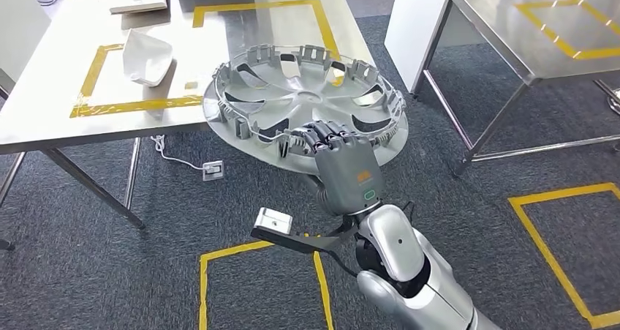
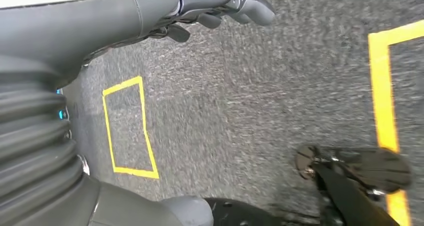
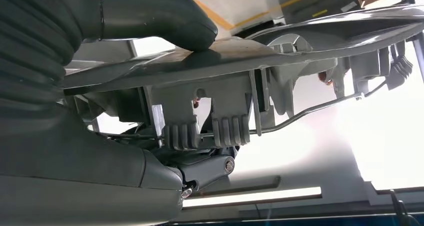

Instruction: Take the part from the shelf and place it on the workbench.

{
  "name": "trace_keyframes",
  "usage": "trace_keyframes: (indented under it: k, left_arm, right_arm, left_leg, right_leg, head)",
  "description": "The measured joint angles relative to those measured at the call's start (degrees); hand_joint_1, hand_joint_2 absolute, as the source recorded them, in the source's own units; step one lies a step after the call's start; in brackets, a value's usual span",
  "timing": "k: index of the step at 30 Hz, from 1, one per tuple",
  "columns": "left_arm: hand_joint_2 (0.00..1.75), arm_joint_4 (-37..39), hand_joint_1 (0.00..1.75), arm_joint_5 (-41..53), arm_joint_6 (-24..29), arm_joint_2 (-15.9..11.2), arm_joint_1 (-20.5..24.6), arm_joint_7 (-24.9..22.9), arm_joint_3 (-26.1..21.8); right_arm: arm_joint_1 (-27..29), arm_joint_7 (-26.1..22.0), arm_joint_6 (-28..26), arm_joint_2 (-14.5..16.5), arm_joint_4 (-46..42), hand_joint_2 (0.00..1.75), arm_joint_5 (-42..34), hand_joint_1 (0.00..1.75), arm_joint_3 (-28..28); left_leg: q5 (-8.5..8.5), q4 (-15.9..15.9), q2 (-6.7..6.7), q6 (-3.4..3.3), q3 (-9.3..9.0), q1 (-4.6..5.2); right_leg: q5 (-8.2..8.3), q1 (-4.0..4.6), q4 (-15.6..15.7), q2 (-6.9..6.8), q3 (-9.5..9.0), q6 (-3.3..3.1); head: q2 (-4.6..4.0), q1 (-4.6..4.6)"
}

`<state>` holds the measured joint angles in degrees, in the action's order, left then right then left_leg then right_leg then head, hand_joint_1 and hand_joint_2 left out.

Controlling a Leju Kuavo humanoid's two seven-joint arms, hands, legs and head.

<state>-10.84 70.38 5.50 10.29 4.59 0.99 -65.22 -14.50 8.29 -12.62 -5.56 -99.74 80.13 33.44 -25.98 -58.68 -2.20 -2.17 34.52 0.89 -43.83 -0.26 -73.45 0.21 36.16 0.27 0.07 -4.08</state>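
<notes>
Placement is what remains: the right hand (image 1: 343, 162) grips the silver wheel cover (image 1: 307, 103) by its near rim, holding it partly over the workbench (image 1: 44, 103) edge, while the left hand (image 2: 220, 5) hangs empty, fingers loosely curled.

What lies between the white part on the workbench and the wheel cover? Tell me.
In the head view, a strip of yellow tape and bare tabletop separate the white part from the wheel cover, held by the right hand.
</notes>
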Motion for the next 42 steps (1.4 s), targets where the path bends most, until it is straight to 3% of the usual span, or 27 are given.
trace_keyframes:
  k: [1,2,4,5,6,8,9,11,12,13,15,16,17,20,21,22,25,26,28,29,30,31,33,35,37,42]
  left_arm:
    - [1.75,0.00,0.00,-0.03,0.04,0.00,-0.11,-0.04,0.00]
    - [1.75,0.00,0.00,-0.05,0.08,0.00,-0.26,-0.07,0.00]
    - [1.75,0.08,0.00,-0.07,0.18,0.00,-0.47,-0.14,0.00]
    - [1.75,0.11,0.00,-0.08,0.20,-0.01,-0.53,-0.18,-0.01]
    - [1.75,0.14,0.00,-0.10,0.23,0.00,-0.51,-0.22,-0.02]
    - [1.75,0.09,0.00,-0.12,0.29,0.00,-0.26,-0.28,-0.02]
    - [1.75,0.08,0.00,-0.12,0.31,0.03,-0.05,-0.28,-0.02]
    - [1.75,0.07,0.00,-0.09,0.33,0.14,0.36,-0.29,-0.02]
    - [1.75,0.07,0.00,-0.08,0.34,0.21,0.45,-0.29,-0.02]
    - [1.75,0.07,0.00,-0.06,0.33,0.23,0.44,-0.30,-0.02]
    - [1.75,0.05,0.00,0.00,0.32,0.12,0.28,-0.32,-0.02]
    - [1.75,0.05,0.00,0.02,0.32,0.03,0.21,-0.34,-0.02]
    - [1.75,0.04,0.00,0.02,0.32,-0.07,0.14,-0.35,-0.02]
    - [1.75,0.07,0.00,0.02,0.24,-0.26,-0.16,-0.37,-0.02]
    - [1.75,0.07,0.00,0.04,0.10,-0.28,-0.21,-0.28,-0.02]
    - [1.75,0.07,0.00,0.10,-0.04,-0.31,-0.14,-0.08,-0.02]
    - [1.75,0.03,0.00,0.48,-0.23,-0.29,0.36,0.50,0.00]
    - [1.75,-0.01,0.00,0.67,-0.22,-0.30,0.59,0.49,0.03]
    - [1.75,-0.06,0.00,1.04,-0.18,-0.34,0.88,0.25,0.11]
    - [1.75,-0.07,0.00,1.25,-0.17,-0.35,0.95,0.08,0.16]
    - [1.75,-0.07,0.00,1.48,-0.17,-0.34,0.96,-0.08,0.20]
    - [1.75,-0.07,0.00,1.75,-0.16,-0.33,0.97,-0.24,0.25]
    - [1.75,-0.06,0.00,2.21,-0.16,-0.26,1.19,-0.49,0.43]
    - [1.75,-0.02,0.00,2.41,-0.15,-0.14,1.65,-0.65,0.59]
    - [1.75,-0.01,0.00,2.48,-0.13,-0.13,1.92,-0.80,0.62]
    - [1.75,0.02,0.00,3.49,-0.49,-0.14,2.01,-1.05,1.03]
  right_arm:
    - [0.13,-0.02,0.09,-0.01,0.01,1.75,-0.03,1.75,-0.01]
    - [0.31,-0.04,0.14,-0.03,0.05,1.75,-0.04,1.75,-0.02]
    - [0.72,-0.08,0.17,-0.19,0.35,1.75,-0.05,1.75,-0.07]
    - [0.84,-0.09,0.19,-0.26,0.50,1.75,-0.05,1.75,-0.10]
    - [0.81,-0.10,0.20,-0.30,0.61,1.75,-0.07,1.75,-0.16]
    - [0.37,-0.19,0.16,-0.17,0.62,1.75,-0.25,1.75,-0.25]
    - [0.16,-0.24,0.14,-0.08,0.63,1.75,-0.35,1.75,-0.28]
    - [-0.01,-0.36,0.09,0.03,0.64,1.75,-0.42,1.75,-0.28]
    - [-0.06,-0.39,0.08,0.03,0.64,1.75,-0.41,1.75,-0.30]
    - [-0.11,-0.43,0.05,0.03,0.64,1.75,-0.39,1.75,-0.31]
    - [-0.15,-0.42,0.01,0.03,0.67,1.75,-0.41,1.75,-0.32]
    - [-0.13,-0.42,-0.02,0.03,0.72,1.75,-0.42,1.75,-0.32]
    - [-0.11,-0.43,-0.07,0.04,0.80,1.75,-0.44,1.75,-0.32]
    - [-0.24,-0.55,-0.21,0.12,1.36,1.75,-0.56,1.75,-0.32]
    - [-0.40,-0.59,-0.18,0.20,1.55,1.75,-0.69,1.75,-0.32]
    - [-0.62,-0.62,-0.07,0.31,1.68,1.75,-0.88,1.75,-0.33]
    - [-1.34,-0.58,0.40,0.62,2.02,1.75,-1.62,1.75,-0.46]
    - [-1.63,-0.53,0.54,0.66,2.36,1.75,-1.86,1.75,-0.51]
    - [-2.35,-0.43,0.84,0.67,3.60,1.75,-2.46,1.75,-0.78]
    - [-2.82,-0.42,1.08,0.67,4.55,1.75,-3.00,1.75,-1.02]
    - [-3.51,-0.41,1.48,0.68,5.71,1.75,-3.78,1.75,-1.26]
    - [-4.58,-0.43,2.01,0.74,7.28,1.75,-4.83,1.75,-1.46]
    - [-7.54,-0.65,2.84,0.97,11.28,1.75,-7.10,1.75,-1.81]
    - [-10.44,-1.11,3.02,1.33,15.25,1.75,-8.70,1.75,-2.10]
    - [-12.80,-1.39,2.98,1.86,18.36,1.75,-9.29,1.75,-2.27]
    - [-19.04,-0.46,5.39,3.73,26.59,1.75,-10.01,1.75,-2.66]
  left_leg:
    - [-1.28,0.18,-0.27,0.00,-1.86,0.16]
    - [-2.62,0.37,-0.47,-0.01,-3.52,0.29]
    - [-5.36,0.22,-0.94,0.20,-6.32,0.56]
    - [-6.76,0.17,-1.13,0.40,-7.27,0.62]
    - [-7.64,-0.22,-1.29,0.71,-8.26,0.66]
    - [-7.34,-2.40,-1.14,1.30,-8.41,0.63]
    - [-5.86,-5.34,-0.62,1.66,-7.15,0.60]
    - [-4.45,-12.73,0.72,2.44,-2.07,0.39]
    - [-5.65,-15.65,1.23,2.79,0.64,0.20]
    - [-8.22,-17.27,1.44,3.03,2.92,-0.01]
    - [-13.87,-16.88,1.53,3.25,5.96,-0.28]
    - [-14.94,-15.14,1.55,3.26,6.81,-0.33]
    - [-13.38,-12.42,1.62,3.25,7.31,-0.34]
    - [2.19,-3.26,2.06,2.72,7.98,-0.27]
    - [5.38,-2.09,2.12,2.38,8.08,-0.23]
    - [5.95,-1.98,2.10,2.00,8.07,-0.21]
    - [5.06,-1.78,1.86,0.84,7.32,-0.49]
    - [4.73,-1.58,1.80,0.51,6.96,-0.58]
    - [3.94,-1.46,1.70,0.05,6.28,-0.50]
    - [3.51,-1.47,1.62,-0.02,5.86,-0.45]
    - [3.10,-1.49,1.54,-0.05,5.37,-0.40]
    - [2.69,-1.52,1.47,-0.05,4.80,-0.34]
    - [2.02,-1.53,1.32,-0.01,3.68,-0.23]
    - [1.54,-1.64,1.04,0.24,3.13,-0.05]
    - [1.29,-1.68,0.89,0.55,3.07,0.01]
    - [1.55,-1.24,0.96,1.11,2.86,-0.17]
  right_leg:
    - [0.08,0.03,1.73,0.04,1.73,-0.23]
    - [3.19,0.04,4.33,0.12,3.20,-0.52]
    - [15.09,0.32,10.50,0.25,5.53,-0.98]
    - [19.78,0.58,12.32,0.33,5.87,-1.12]
    - [22.00,0.74,13.25,0.41,5.72,-1.28]
    - [21.07,0.75,13.14,0.43,3.86,-1.81]
    - [20.41,0.59,13.41,0.37,2.83,-2.12]
    - [18.87,0.41,13.89,0.16,0.63,-2.53]
    - [17.94,0.32,14.09,0.08,-0.54,-2.62]
    - [16.95,0.23,14.26,0.08,-1.81,-2.66]
    - [14.79,-0.01,14.48,0.18,-4.71,-2.60]
    - [13.70,-0.16,14.52,0.21,-6.25,-2.48]
    - [12.57,-0.30,14.54,0.23,-7.77,-2.28]
    - [9.43,-0.21,14.22,0.44,-10.41,-1.35]
    - [8.58,-0.08,14.20,0.57,-10.72,-0.99]
    - [7.93,-0.02,14.35,0.69,-11.09,-0.62]
    - [6.20,-0.18,13.36,0.43,-11.05,0.42]
    - [5.12,-0.22,10.78,0.31,-9.59,0.67]
    - [2.91,-0.21,3.17,0.19,-4.44,0.96]
    - [2.70,-0.19,0.07,0.20,-1.81,0.99]
    - [3.68,-0.17,-1.18,0.20,0.00,0.96]
    - [5.86,-0.15,-0.28,0.20,0.82,0.84]
    - [11.82,0.09,6.40,0.20,-0.21,0.26]
    - [15.12,0.41,12.39,0.15,-1.93,-0.35]
    - [15.31,0.56,13.92,0.10,-2.43,-0.34]
    - [15.47,0.62,13.93,0.19,-2.42,-0.51]
  head:
    - [0.00,-0.03]
    - [0.01,-0.03]
    - [0.01,0.16]
    - [0.01,0.28]
    - [0.01,0.38]
    - [0.02,0.31]
    - [0.02,0.31]
    - [0.02,0.33]
    - [0.02,0.38]
    - [0.02,0.37]
    - [0.02,0.40]
    - [0.02,0.41]
    - [0.01,0.42]
    - [0.01,0.78]
    - [0.01,0.88]
    - [0.01,0.94]
    - [0.02,0.67]
    - [0.02,0.55]
    - [0.02,0.38]
    - [0.02,0.37]
    - [0.02,0.35]
    - [0.02,0.35]
    - [0.02,0.34]
    - [0.02,0.45]
    - [0.02,0.59]
    - [0.00,0.59]
